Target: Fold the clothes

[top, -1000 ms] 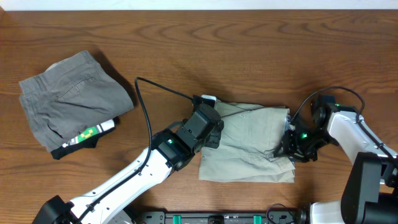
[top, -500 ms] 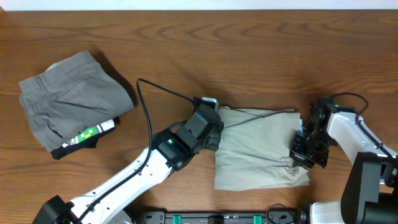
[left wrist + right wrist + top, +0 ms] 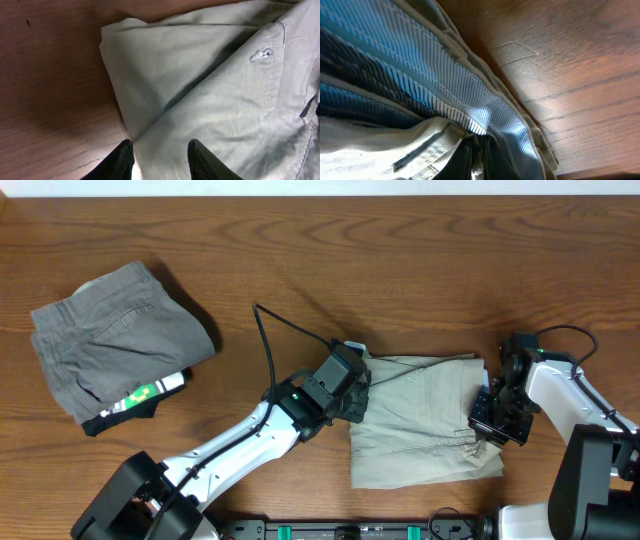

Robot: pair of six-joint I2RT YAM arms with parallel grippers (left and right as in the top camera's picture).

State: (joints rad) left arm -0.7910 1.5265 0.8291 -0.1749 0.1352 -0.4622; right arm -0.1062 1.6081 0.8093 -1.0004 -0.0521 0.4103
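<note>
The right gripper pinched the shorts by the striped waistband; left gripper, jaws spread, sat over the opposite edge.

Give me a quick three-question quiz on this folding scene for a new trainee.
1. True or false: the right gripper is shut on the khaki shorts.
2. The grey shorts lie: A) on the khaki shorts; B) apart from them on the table; C) hanging off the table edge.
3. Fill in: the khaki waistband lining is blue-white ____.
Key: 1 true; 2 B; 3 striped.
</note>
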